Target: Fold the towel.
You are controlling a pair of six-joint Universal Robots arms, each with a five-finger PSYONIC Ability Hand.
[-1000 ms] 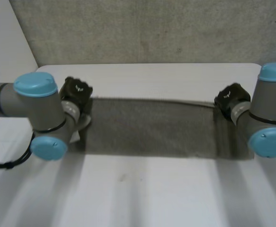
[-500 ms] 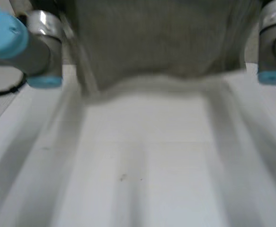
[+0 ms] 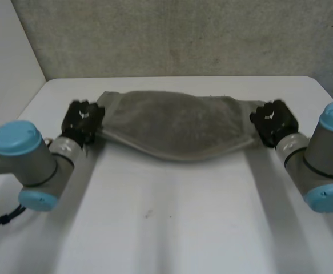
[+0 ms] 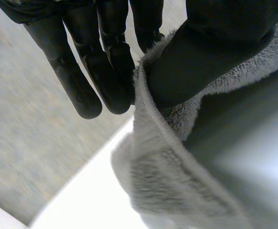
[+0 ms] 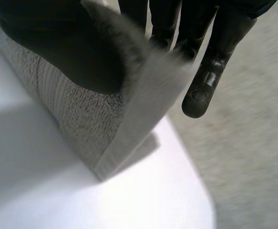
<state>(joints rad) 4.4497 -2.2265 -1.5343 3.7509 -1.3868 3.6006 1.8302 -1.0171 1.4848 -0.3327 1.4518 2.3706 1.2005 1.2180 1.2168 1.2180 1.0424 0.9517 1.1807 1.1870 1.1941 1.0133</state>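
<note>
The towel (image 3: 175,125) is hanging stretched between both hands over the far half of the table (image 3: 172,228), its middle sagging toward the near side and seemingly brushing the table. It is possibly doubled, but that is hard to tell. The left hand (image 3: 83,121) is pinching the towel's left end, with the thumb pressing cloth against the fingers. The right hand (image 3: 273,123) is pinching the right end the same way, thumb clamping over the corner. The long axis is running left-right across the table, with the short ends pointing at the hands. The step looks like shaking the towel out. My judgement is that both hands should be lowering together, holding the cloth taut and level so the edges are lining up, and letting go only once it's lying flat. The slack middle is risking a bunched crease.
</note>
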